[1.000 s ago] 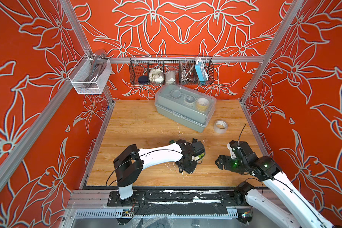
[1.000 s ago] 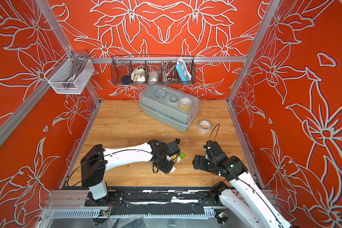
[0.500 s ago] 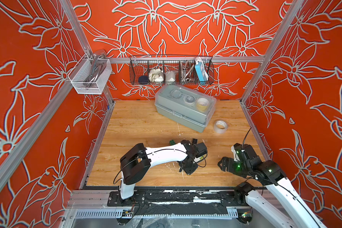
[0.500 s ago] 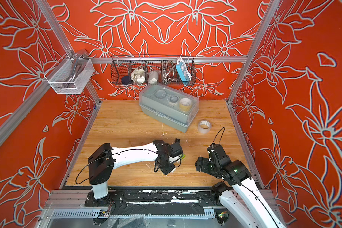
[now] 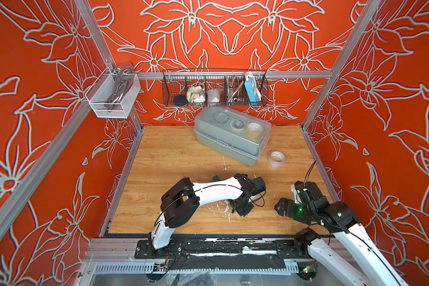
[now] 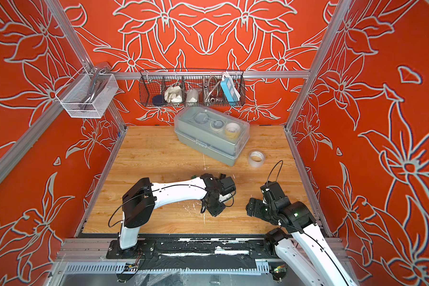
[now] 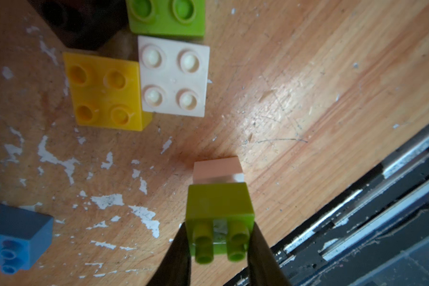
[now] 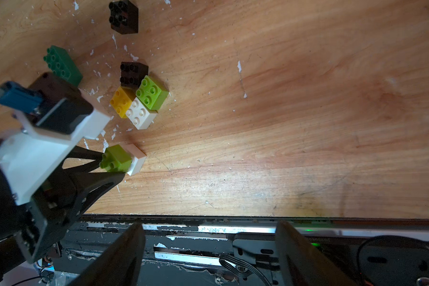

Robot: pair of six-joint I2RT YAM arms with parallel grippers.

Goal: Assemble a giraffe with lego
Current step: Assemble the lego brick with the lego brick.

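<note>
Left gripper (image 7: 219, 231) is clamped on a lime-on-white leg stack (image 7: 219, 203), tilted near the table's (image 7: 307, 99) front edge.
Its elbow has swung inward with the grip unchanged; the right gripper (image 8: 208, 232) waits wide open and empty. The yellow brick (image 7: 104, 91) and white brick (image 7: 174, 75) lie loose nearby, so assembly has barely begun.

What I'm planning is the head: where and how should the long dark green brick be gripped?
Pinch the dark green brick across its narrow width, on the two long sides near the middle, coming straight down. It lies flat, studs up, with no brick touching it, so both long sides look free. The left arm hangs close beside one end.
</note>
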